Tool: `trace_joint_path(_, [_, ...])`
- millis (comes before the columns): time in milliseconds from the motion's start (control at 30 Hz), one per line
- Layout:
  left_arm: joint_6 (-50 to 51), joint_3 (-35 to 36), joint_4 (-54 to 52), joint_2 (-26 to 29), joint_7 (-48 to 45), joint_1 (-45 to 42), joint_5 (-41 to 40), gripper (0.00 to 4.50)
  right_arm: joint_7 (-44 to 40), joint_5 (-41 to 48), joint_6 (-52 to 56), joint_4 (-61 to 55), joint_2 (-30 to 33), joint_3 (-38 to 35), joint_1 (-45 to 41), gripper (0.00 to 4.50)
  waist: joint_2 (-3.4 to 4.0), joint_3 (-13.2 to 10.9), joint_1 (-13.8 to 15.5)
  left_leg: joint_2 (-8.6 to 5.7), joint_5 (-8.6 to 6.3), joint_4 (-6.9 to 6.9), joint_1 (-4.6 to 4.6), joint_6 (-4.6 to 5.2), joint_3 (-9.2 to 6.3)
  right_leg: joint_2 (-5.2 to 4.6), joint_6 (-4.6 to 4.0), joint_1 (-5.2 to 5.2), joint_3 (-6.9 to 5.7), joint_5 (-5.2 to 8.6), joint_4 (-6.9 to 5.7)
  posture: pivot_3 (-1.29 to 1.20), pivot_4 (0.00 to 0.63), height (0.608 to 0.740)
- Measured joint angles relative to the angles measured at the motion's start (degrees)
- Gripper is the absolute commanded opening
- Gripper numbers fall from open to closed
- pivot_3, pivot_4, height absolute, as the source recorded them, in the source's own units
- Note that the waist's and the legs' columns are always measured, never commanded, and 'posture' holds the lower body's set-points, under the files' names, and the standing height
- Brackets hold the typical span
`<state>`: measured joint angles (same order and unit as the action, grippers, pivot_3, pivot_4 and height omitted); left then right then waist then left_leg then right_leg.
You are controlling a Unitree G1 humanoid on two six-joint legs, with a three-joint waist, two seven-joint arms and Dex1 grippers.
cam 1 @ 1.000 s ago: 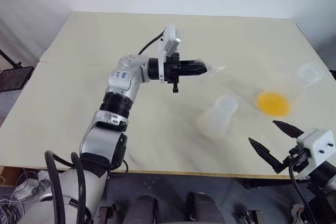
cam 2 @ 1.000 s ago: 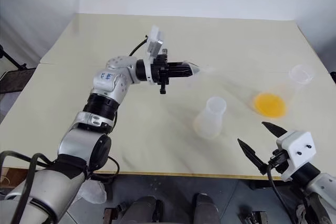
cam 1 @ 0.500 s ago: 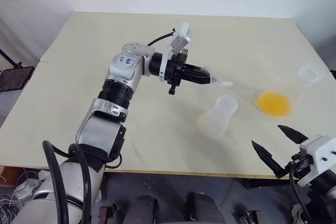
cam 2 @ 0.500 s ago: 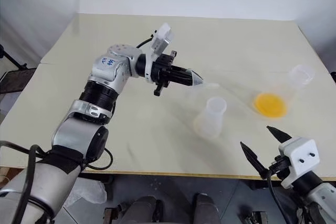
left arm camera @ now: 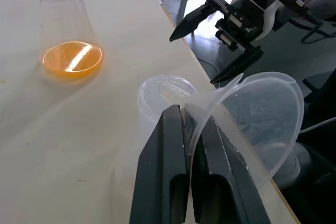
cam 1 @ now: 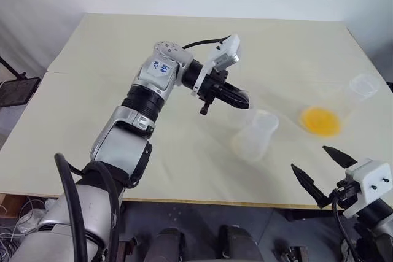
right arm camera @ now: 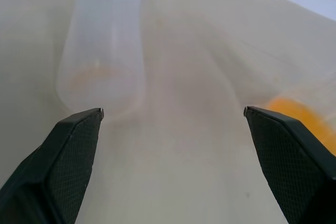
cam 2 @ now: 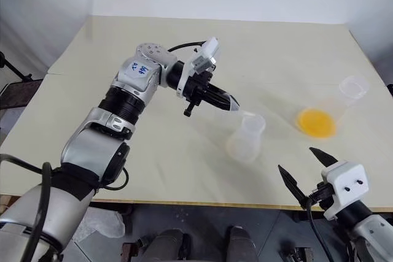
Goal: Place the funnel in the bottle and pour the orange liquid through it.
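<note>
On the pale tabletop the bottle stands upright near the middle, empty, its wide neck open at the top. The left hand reaches in from the robot's left and angles down toward that neck, its tip just beside the rim. Its two black fingers are pressed together on the funnel, pinching the clear cone by its wall. In the left wrist view the funnel's thin stem points at the bottle's mouth, its tip at or just over the rim; whether it is inside the neck cannot be told.

The orange liquid lies as a bright disc in the bottom of a second clear flask, which stands well to the right of the bottle, near the tabletop's right edge.

The right hand hangs low at the near right, over the tabletop near its front right corner, with its fingers spread wide and nothing between them. It points toward the two vessels.
</note>
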<state>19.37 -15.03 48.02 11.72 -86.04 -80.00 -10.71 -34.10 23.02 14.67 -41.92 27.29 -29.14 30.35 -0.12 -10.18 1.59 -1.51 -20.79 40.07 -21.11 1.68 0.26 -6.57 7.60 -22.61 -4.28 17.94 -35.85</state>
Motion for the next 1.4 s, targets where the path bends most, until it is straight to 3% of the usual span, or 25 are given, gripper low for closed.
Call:
trace_joint_path(1133, [-18.1, -11.1, 13.4, -1.7, 0.0, -10.3, -0.2, 0.03, 2.2, -2.9, -2.5, -0.1, -2.5, 4.0, -0.8, 4.5, -0.01, 0.0, 0.0, -0.03, -0.05, 0.0, -0.02, 0.14, 0.05, -0.01, 0.0, -0.02, 0.03, 0.0, 0.01, 0.0, 0.15, 0.74])
trace_joint_path(1233, [-19.5, -12.4, 14.4, -1.9, 0.0, -11.2, -0.3, 0.7, 2.4, -2.9, -3.3, 0.1, -3.1, 4.1, -0.7, 4.5, -0.01, 0.0, 0.0, -0.03, -0.05, 0.01, -0.03, 0.14, 0.05, -0.01, 0.0, -0.02, 0.03, 0.0, 0.01, 0.0, 0.15, 0.74])
trace_joint_path(1400, [-22.1, -15.6, 15.8, -2.1, 0.0, -13.1, -0.9, 2.22, 2.6, -3.7, -3.6, 0.1, -3.8, 4.9, 0.1, 4.5, -0.01, 0.0, 0.0, -0.04, -0.07, 0.01, -0.03, 0.19, 0.07, -0.03, 0.01, -0.02, 0.04, 0.0, 0.02, 0.0, 0.15, 0.74])
